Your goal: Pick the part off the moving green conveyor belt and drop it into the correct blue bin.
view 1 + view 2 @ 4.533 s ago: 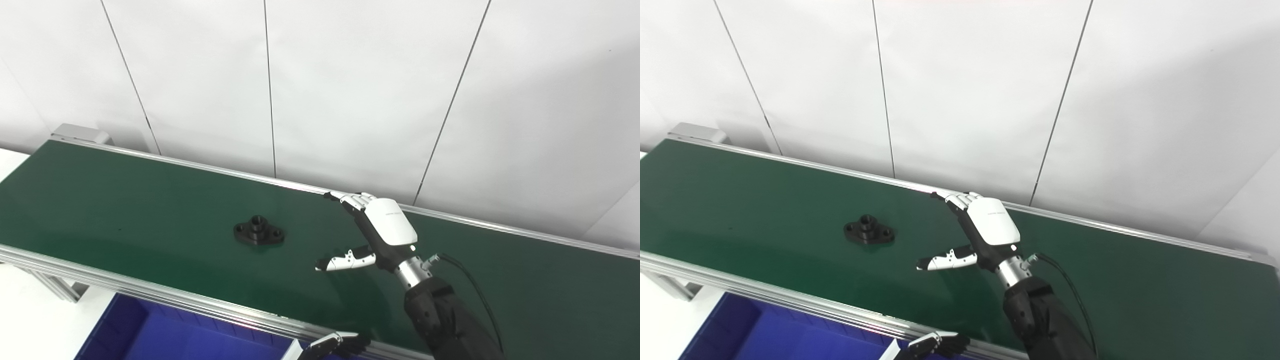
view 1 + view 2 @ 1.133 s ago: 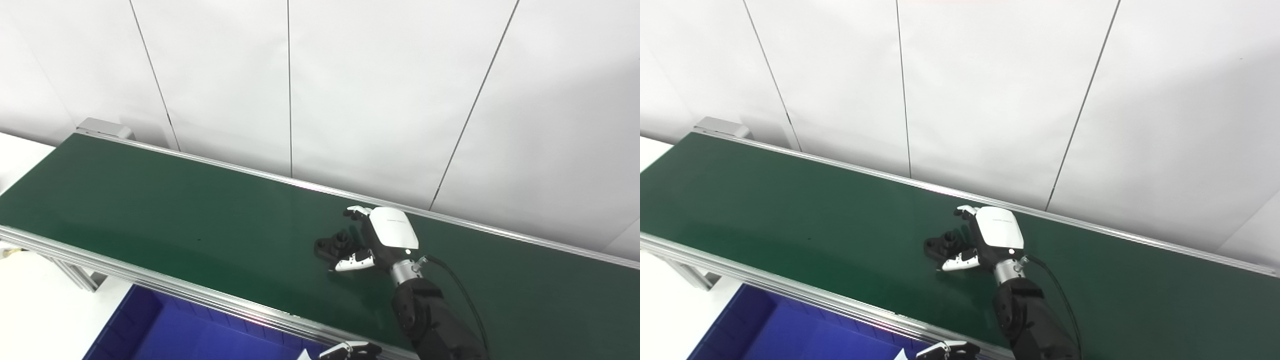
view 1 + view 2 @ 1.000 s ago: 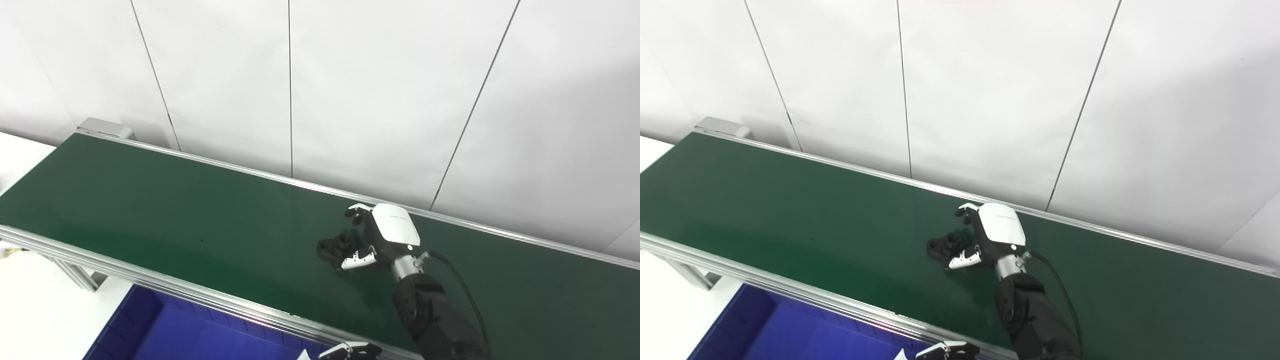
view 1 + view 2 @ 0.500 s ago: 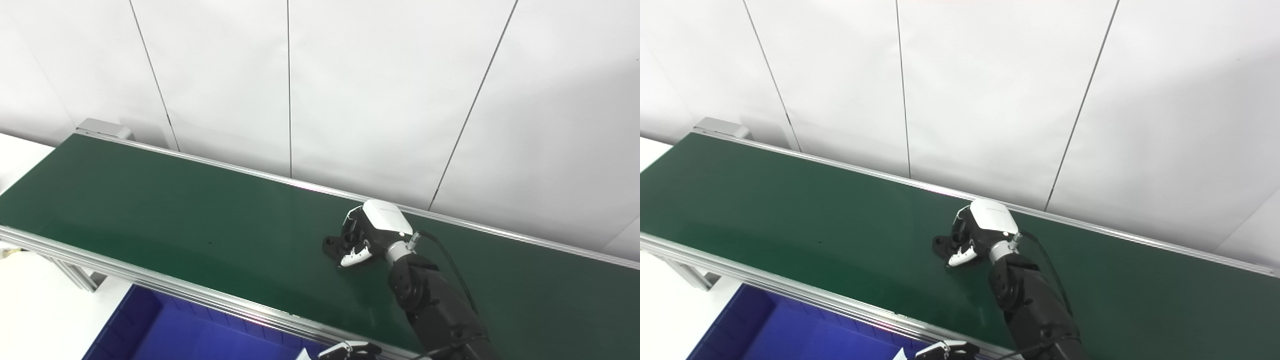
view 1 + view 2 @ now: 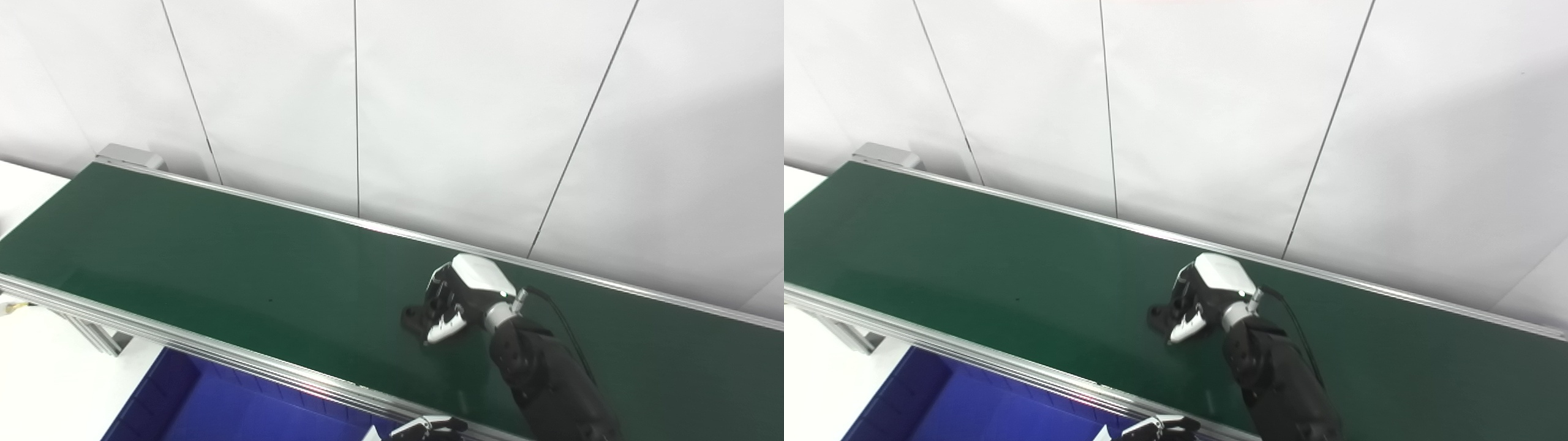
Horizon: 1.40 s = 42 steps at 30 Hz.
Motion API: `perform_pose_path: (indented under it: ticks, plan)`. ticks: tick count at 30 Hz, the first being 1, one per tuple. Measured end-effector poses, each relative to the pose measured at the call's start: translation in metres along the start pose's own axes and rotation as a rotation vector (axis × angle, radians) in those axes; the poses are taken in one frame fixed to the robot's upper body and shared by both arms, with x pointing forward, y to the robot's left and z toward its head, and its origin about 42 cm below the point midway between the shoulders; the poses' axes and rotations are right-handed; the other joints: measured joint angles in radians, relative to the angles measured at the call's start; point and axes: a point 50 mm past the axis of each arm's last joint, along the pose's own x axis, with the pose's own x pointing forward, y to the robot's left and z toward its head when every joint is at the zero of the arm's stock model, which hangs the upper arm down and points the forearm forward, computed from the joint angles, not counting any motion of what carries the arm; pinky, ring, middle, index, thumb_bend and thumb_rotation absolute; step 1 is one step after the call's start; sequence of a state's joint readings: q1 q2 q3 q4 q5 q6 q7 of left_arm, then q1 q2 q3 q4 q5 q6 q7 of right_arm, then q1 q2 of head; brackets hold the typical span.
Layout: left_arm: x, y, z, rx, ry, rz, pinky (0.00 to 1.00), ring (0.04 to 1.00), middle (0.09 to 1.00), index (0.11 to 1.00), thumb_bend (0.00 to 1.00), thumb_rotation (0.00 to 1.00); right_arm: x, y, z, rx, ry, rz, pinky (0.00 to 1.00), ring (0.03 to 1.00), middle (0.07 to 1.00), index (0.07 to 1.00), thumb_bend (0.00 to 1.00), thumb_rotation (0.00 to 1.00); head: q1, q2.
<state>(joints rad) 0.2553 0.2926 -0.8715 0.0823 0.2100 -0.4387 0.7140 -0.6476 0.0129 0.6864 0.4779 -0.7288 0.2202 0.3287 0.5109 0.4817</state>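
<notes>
Our right hand [image 5: 462, 297] sits low on the green conveyor belt [image 5: 214, 263], its fingers curled down over the black part [image 5: 414, 318] with the white-tipped thumb pressed in from the near side, so the grip is closed around it. We can see only the left end of the part poking out from under the fingers; the rest is covered by the hand, and we cannot tell whether it rests on the belt or is lifted clear. Our left hand [image 5: 1154, 429] barely shows at the bottom edge, cut off by the frame, and we cannot tell how far open it is. The blue bin [image 5: 202, 410] lies below the belt's near rail, only partly in view.
</notes>
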Motion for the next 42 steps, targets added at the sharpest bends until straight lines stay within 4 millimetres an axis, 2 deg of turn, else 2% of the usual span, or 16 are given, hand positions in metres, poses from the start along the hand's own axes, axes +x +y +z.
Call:
perform_pose_path:
  ticks: [3,9,12,17,18,20,23,25,29,32,33,35,38,39,41,42]
  plan:
    - [0.0,0.001,0.0,0.003,0.0,0.0,0.71,0.724,0.734,0.778,0.9,0.71,-0.019,0.003,0.006,0.032,-0.048,0.018,0.29,0.383,0.473,0.521,0.52,0.0,-0.009,0.005]
    - [-0.001,0.004,0.0,0.007,-0.004,0.0,0.72,0.733,0.743,0.782,0.89,0.72,-0.056,-0.04,0.028,0.051,-0.151,-0.104,0.23,0.357,0.449,0.533,0.51,0.0,-0.025,0.012]
    - [-0.001,0.008,0.003,0.007,-0.015,0.0,0.71,0.731,0.743,0.78,0.88,0.73,-0.08,-0.059,0.044,0.038,-0.225,-0.17,0.18,0.403,0.496,0.488,0.52,0.0,-0.055,0.029]
    - [0.0,0.014,0.002,0.025,-0.023,-0.006,0.7,0.733,0.744,0.786,0.88,0.74,-0.101,-0.066,0.053,0.063,-0.25,-0.2,0.16,0.41,0.498,0.486,0.52,0.0,-0.087,0.046]
    - [-0.001,0.015,0.002,0.028,-0.025,-0.007,0.71,0.735,0.745,0.786,0.88,0.74,-0.107,-0.066,0.053,0.078,-0.254,-0.209,0.15,0.291,0.481,0.486,0.53,0.0,-0.087,0.046]
    - [-0.002,0.017,0.002,0.031,-0.026,-0.007,0.7,0.74,0.749,0.786,0.88,0.74,-0.12,-0.068,0.053,0.111,-0.272,-0.23,0.15,0.232,0.472,0.486,0.53,0.0,-0.135,0.064]
    - [-0.005,0.019,0.005,0.029,-0.033,-0.013,0.7,0.743,0.755,0.79,0.87,0.74,-0.134,-0.074,0.046,0.19,-0.3,-0.262,0.2,0.283,0.427,0.513,0.52,0.0,-0.157,0.074]
    - [-0.005,0.019,0.007,0.024,-0.037,-0.005,0.68,0.745,0.761,0.79,0.87,0.72,-0.141,-0.075,0.036,0.286,-0.323,-0.269,0.23,0.314,0.438,0.52,0.52,0.0,-0.182,0.083]
    - [-0.007,0.021,0.008,0.014,-0.034,0.005,0.7,0.756,0.768,0.8,0.88,0.68,-0.15,-0.068,0.015,0.507,-0.359,-0.271,0.28,0.369,0.464,0.506,0.53,0.0,-0.261,0.113]
    - [-0.008,0.024,0.009,-0.005,-0.018,0.018,0.72,0.762,0.77,0.811,0.89,0.68,-0.156,-0.058,0.002,0.636,-0.374,-0.277,0.29,0.371,0.459,0.509,0.52,0.0,-0.282,0.126]
    - [-0.009,0.025,0.011,-0.015,-0.015,0.02,0.74,0.772,0.776,0.817,0.9,0.67,-0.158,-0.054,-0.002,0.663,-0.371,-0.278,0.29,0.371,0.454,0.511,0.52,0.0,-0.287,0.127]
    - [-0.011,0.029,0.013,-0.031,-0.008,0.02,0.78,0.784,0.782,0.828,0.9,0.66,-0.163,-0.046,-0.006,0.697,-0.356,-0.294,0.29,0.371,0.451,0.512,0.52,0.0,-0.346,0.153]
    - [-0.014,0.034,0.013,-0.042,0.014,0.029,0.76,0.774,0.777,0.829,0.9,0.68,-0.179,-0.037,-0.009,0.727,-0.362,-0.326,0.28,0.367,0.449,0.512,0.52,0.0,-0.377,0.167]
    - [-0.016,0.036,0.013,-0.039,0.019,0.036,0.78,0.781,0.78,0.833,0.91,0.68,-0.184,-0.036,-0.01,0.736,-0.365,-0.334,0.29,0.369,0.447,0.513,0.52,0.0,-0.414,0.187]
    - [-0.019,0.04,0.014,-0.038,0.025,0.048,0.8,0.789,0.782,0.838,0.91,0.69,-0.194,-0.032,-0.012,0.752,-0.371,-0.343,0.29,0.368,0.443,0.516,0.52,0.0,-0.414,0.187]
    - [-0.019,0.042,0.015,-0.04,0.028,0.051,0.8,0.794,0.785,0.845,0.9,0.69,-0.198,-0.031,-0.014,0.756,-0.37,-0.347,0.3,0.37,0.443,0.517,0.52,0.0,-0.445,0.204]
